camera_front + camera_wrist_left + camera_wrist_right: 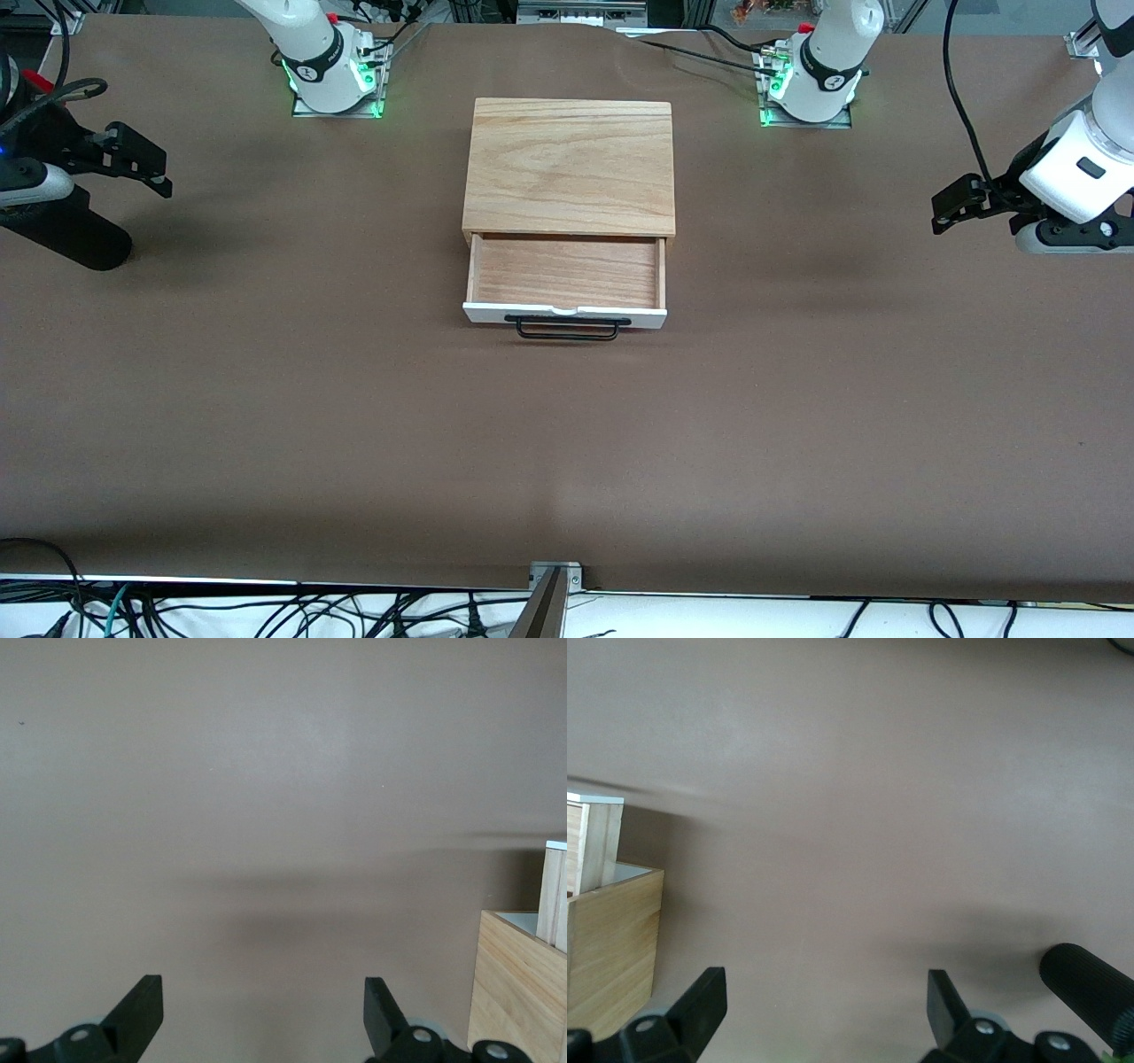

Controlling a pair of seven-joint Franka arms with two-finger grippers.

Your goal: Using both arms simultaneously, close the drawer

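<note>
The drawer (567, 273) is pulled out of the light-oak box (570, 168) toward the front camera, and its tray is empty. Its white front panel (478, 312) carries a thin black wire handle (567, 330). My left gripper (943, 213) hangs open and empty over the table toward the left arm's end, well away from the box. My right gripper (158, 174) hangs open and empty over the right arm's end. The left wrist view shows the open gripper (264, 1010) and the box's corner (518, 992). The right wrist view shows the open gripper (827, 1005) and the box's side (611, 948).
A black cylinder (71, 235) lies under the right gripper near the table's end and also shows in the right wrist view (1090, 988). The brown table (567, 443) stretches wide around the box. Both arm bases (330, 75) stand at the table's edge farthest from the front camera.
</note>
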